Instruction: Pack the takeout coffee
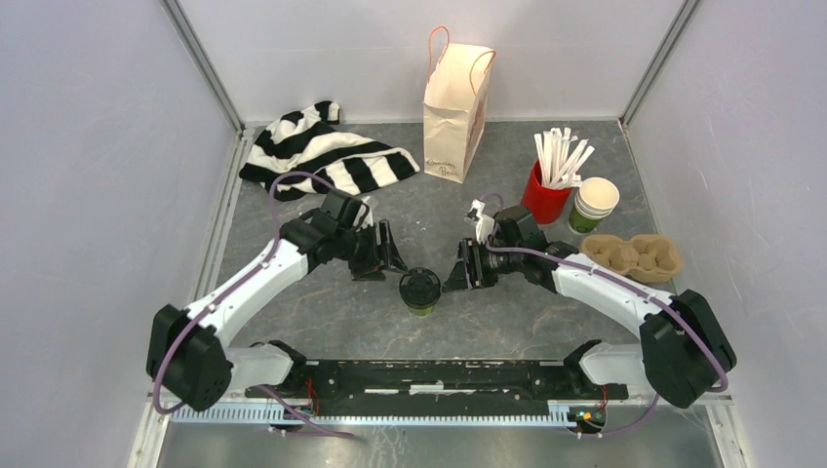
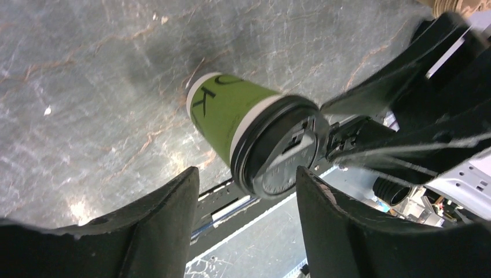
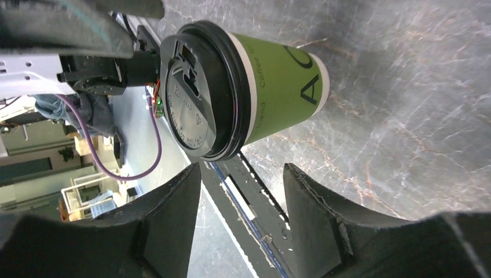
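Note:
One takeout coffee (image 1: pixel 420 291), a green paper cup with a pale band and a black lid, stands upright on the table's middle between my two grippers. My left gripper (image 1: pixel 388 255) hovers just to its left and my right gripper (image 1: pixel 458 268) just to its right. Neither touches it. In the left wrist view the cup (image 2: pixel 231 116) lies just beyond the open left gripper (image 2: pixel 248 174). The right wrist view shows the cup (image 3: pixel 272 81) and its lid (image 3: pixel 194 92) just past the open right gripper (image 3: pixel 241 169), with nothing between the fingers.
A paper bag (image 1: pixel 455 97) with handles stands upright at the back. A striped cloth (image 1: pixel 322 151) lies at the back left. At the right are a red cup of white sticks (image 1: pixel 546 190), stacked lidless cups (image 1: pixel 593 205) and a cardboard cup carrier (image 1: pixel 632 255).

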### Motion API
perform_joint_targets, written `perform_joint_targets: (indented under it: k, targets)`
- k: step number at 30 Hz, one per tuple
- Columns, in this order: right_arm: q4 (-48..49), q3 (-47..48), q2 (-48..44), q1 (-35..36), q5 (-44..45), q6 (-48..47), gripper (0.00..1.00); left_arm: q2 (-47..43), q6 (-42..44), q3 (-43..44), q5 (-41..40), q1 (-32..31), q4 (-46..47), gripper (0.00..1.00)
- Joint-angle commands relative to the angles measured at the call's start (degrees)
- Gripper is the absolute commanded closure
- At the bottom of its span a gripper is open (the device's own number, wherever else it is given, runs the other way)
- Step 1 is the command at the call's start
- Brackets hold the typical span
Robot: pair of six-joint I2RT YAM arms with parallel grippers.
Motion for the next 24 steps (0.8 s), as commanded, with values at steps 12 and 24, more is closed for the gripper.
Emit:
perform_joint_targets:
  k: [12, 24]
  targets:
    - [6.37, 2.44, 3.68, 2.7, 5.45, 3.05, 0.59, 3.56, -0.98, -2.59, 4.51, -0.61, 7.19, 0.53]
    - [3.36, 7.46, 7.59, 0.68, 5.47, -0.14, 0.58, -1.39, -3.58, -6.27, 5.69, -2.04, 6.89, 0.55]
